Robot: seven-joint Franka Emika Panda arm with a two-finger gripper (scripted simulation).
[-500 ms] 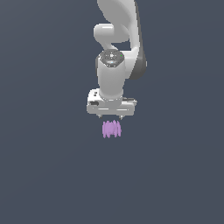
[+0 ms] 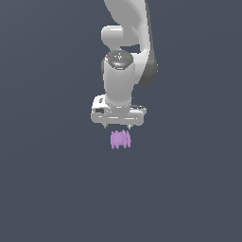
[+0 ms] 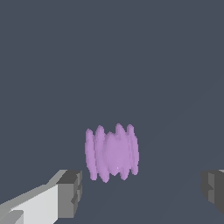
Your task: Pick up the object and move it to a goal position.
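The object (image 2: 120,139), pale purple and ridged, sits just below the white pincer (image 2: 117,126), whose fingers (image 3: 69,192) are spread wide, touching nothing.

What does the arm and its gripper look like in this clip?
A glossy white arm with rounded segments and dark grey joint sections. A round cap bears small red and green marks. The gripper has a wide white body; its jaws are white with dark grey blocky pads. No cables visible.

The object (image 2: 120,139) sits just below the spread jaws, between them, untouched.
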